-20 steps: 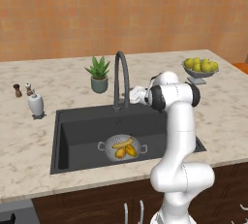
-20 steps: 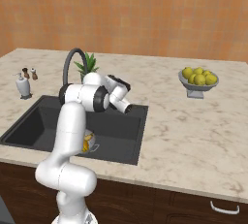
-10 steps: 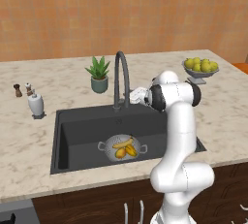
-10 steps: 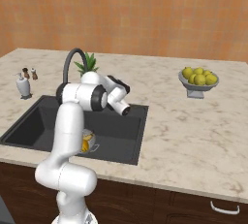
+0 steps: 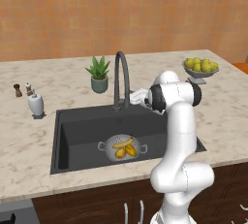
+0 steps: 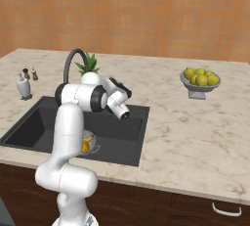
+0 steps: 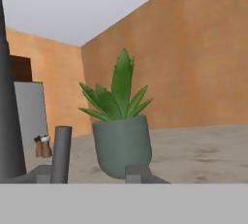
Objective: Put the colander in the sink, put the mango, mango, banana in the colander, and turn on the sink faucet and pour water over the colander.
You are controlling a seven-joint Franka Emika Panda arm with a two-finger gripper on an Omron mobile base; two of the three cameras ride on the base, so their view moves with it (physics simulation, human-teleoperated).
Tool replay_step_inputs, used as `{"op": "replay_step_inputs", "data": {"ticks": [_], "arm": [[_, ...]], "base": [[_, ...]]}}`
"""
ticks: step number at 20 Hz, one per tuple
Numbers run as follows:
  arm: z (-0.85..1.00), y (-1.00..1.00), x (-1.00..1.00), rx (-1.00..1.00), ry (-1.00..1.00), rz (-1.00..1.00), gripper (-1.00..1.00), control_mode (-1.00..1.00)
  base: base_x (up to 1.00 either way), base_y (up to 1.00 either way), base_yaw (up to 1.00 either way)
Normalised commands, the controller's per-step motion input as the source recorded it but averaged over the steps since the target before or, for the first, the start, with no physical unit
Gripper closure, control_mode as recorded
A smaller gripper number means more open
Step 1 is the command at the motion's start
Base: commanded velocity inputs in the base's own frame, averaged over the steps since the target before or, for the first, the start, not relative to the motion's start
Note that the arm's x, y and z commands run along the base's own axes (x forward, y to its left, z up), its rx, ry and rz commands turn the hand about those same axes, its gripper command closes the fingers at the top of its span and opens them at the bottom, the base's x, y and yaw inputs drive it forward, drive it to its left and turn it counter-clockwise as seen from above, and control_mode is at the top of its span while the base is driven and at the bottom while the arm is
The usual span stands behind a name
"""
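The silver colander (image 5: 122,147) sits on the floor of the dark sink (image 5: 68,136), holding the yellow banana (image 5: 121,143) and orange-yellow mango pieces (image 5: 126,152). The dark gooseneck faucet (image 5: 121,75) rises behind the basin. My gripper (image 5: 136,97) hovers just right of the faucet's base, pointing left at it. In the hand view the faucet stem (image 7: 9,121) stands at the left, with a short dark post (image 7: 61,154) beside it and one fingertip (image 7: 139,173) low in the middle. How wide the jaws stand is unclear. In the right base view my arm hides most of the colander (image 6: 90,142).
A potted aloe (image 5: 99,75) stands behind the faucet, straight ahead of the hand (image 7: 121,140). A grey footed bowl of yellow-green fruit (image 5: 200,67) sits at the far right of the counter. A soap dispenser (image 5: 35,104) and small shakers (image 5: 23,89) stand left of the sink.
The hand has edged slightly left toward the faucet's base. The colander and fruit lie as before.
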Motion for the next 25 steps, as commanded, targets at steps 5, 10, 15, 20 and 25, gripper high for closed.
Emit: {"op": "replay_step_inputs", "data": {"ticks": [5,10,15,20,25], "arm": [[0.0,-1.0,0.0,0.11,0.06,-0.06,1.0,-1.0],[0.0,-1.0,-0.04,0.11,0.06,-0.08,1.0,-1.0],[0.0,-1.0,-0.18,0.1,0.05,-0.08,1.0,-1.0],[0.2,-0.89,-0.29,0.13,0.01,-0.04,1.0,-1.0],[0.53,-0.54,-0.58,0.16,0.0,0.0,1.0,-1.0]], "base": [[0.0,0.0,0.0],[0.0,0.0,0.0],[0.0,0.0,0.0],[0.0,0.0,0.0],[0.0,0.0,0.0]]}}
